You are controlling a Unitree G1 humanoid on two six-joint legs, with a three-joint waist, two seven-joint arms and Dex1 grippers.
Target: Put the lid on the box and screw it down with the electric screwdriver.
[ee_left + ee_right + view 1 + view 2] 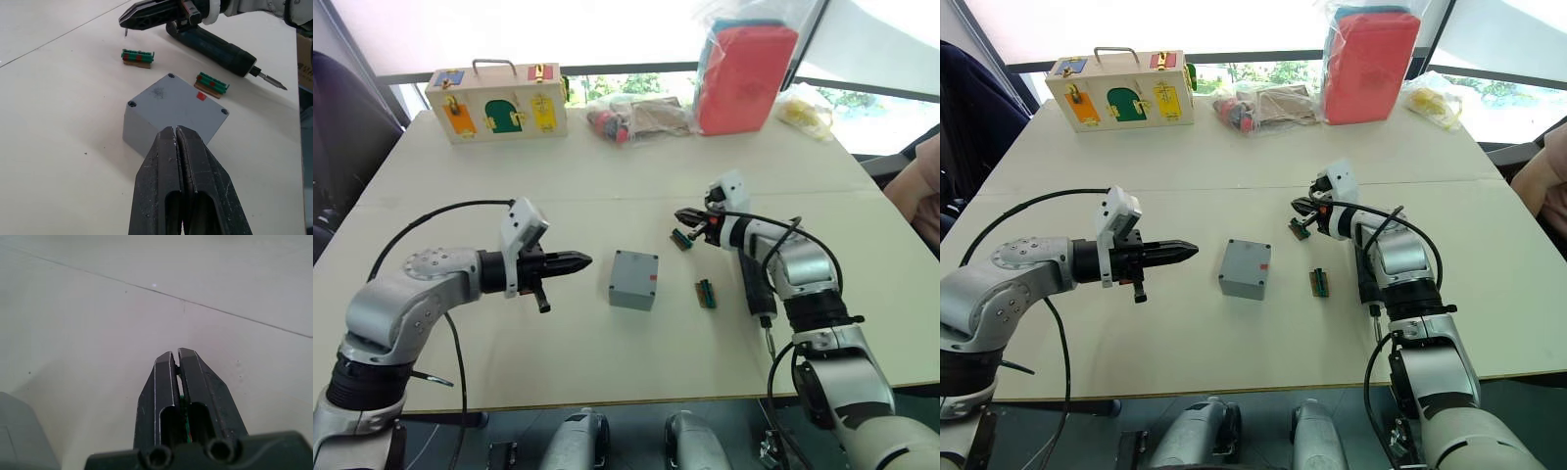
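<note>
- While the lid (177, 100) already sits on the box (634, 280) mid-surface, screwing is next.
- Both grippers, left (579, 260) and right (683, 215), are clenched empty.
- The right must grasp the electric screwdriver (215, 49) at the box's 3 o'clock.

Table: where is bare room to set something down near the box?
Free: the wide strip between the box and the wooden case, and the near edge below the box. Crowded: right of the box, with two green blocks, the screwdriver and the right gripper.
</note>
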